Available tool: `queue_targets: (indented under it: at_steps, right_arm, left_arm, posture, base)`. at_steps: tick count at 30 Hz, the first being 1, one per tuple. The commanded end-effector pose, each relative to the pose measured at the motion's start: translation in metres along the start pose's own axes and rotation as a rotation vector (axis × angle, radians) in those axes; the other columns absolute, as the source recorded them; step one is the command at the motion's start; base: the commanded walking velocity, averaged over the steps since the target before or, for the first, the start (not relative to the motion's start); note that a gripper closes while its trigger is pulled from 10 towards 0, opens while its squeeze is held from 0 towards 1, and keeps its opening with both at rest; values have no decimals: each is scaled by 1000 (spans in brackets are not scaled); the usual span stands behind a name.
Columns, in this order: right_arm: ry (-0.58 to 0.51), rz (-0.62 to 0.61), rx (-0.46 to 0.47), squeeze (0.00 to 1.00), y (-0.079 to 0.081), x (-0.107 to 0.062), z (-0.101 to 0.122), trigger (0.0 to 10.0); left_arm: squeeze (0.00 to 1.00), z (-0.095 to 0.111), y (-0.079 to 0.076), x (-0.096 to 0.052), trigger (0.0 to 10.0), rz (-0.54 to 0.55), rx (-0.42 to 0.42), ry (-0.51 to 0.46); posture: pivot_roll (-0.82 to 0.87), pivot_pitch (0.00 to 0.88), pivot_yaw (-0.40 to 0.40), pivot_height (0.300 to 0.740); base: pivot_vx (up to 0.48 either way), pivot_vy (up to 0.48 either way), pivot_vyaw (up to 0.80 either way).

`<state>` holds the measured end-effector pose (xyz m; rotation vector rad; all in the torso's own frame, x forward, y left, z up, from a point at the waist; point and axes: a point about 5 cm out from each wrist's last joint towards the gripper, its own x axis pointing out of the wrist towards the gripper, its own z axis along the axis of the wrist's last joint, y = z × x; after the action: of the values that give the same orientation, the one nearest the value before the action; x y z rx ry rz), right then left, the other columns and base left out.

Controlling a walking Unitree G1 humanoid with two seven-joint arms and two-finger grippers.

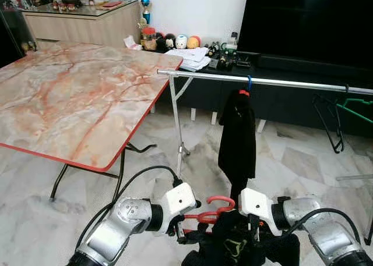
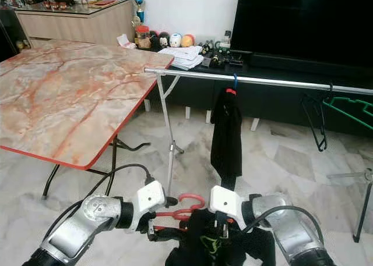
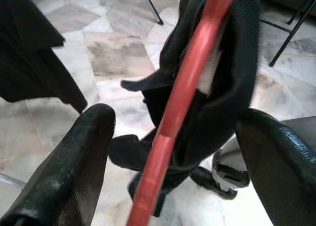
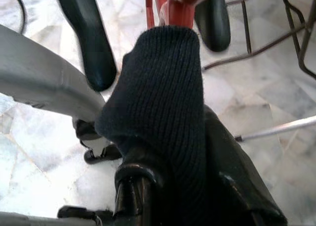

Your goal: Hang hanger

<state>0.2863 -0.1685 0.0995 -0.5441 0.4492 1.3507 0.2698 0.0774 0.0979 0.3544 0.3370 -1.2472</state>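
Red hanger (image 1: pixel 213 210), draped with a dark garment (image 1: pixel 233 243), sits low in front of the rail (image 1: pixel 262 81), below it. Our left tool (image 3: pixel 168 137) straddles it, fingers (image 3: pixel 74 157) apart. Our right tool (image 4: pixel 163 186) is clamped on the garment beside it.

open rail (image 1: pixel 291 83) between hung black garment (image 1: pixel 237 139) and empty hangers (image 1: pixel 335 117), table (image 1: pixel 70 97) crowding left

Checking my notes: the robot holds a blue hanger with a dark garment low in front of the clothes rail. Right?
Not quite: the hanger is red, as the left eye view shows. It does carry a dark garment, held low before the clothes rail.
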Motion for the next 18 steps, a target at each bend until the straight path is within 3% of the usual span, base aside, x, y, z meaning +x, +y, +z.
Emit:
queue_targets:
  at_steps: [1, 3, 4, 5, 6, 18]
  right_arm:
    - [-54, 8, -28, 0, 0, 0, 11, 10000]
    - [-53, 9, -29, 0, 0, 0, 12, 10000]
    - [-58, 16, -29, 0, 1, 0, 13, 10000]
    - [-62, 21, -29, 0, 1, 0, 13, 10000]
    - [-67, 24, -29, 0, 2, 0, 14, 10000]
    - [-98, 85, -34, 0, 10, 2, 17, 10000]
  left_arm:
    - [0, 1, 3, 2, 10000, 7, 26, 14]
    - [0, 2, 3, 2, 10000, 7, 22, 7]
    - [0, 3, 3, 3, 3647, 7, 18, 2]
    - [0, 3, 3, 4, 3647, 8, 15, -1]
    - [0, 3, 3, 4, 0, 8, 15, -4]
    - [0, 4, 3, 7, 0, 6, 24, -12]
  posture:
    - [33, 0, -2, 740]
    - [32, 0, -2, 740]
    - [33, 0, -3, 740]
    - [33, 0, -3, 740]
    - [34, 0, -3, 740]
    - [36, 0, -3, 740]
  base:
    - [0, 0, 0]
    - [0, 0, 0]
    - [0, 0, 0]
    - [0, 0, 0]
    - [0, 0, 0]
    - [0, 0, 0]
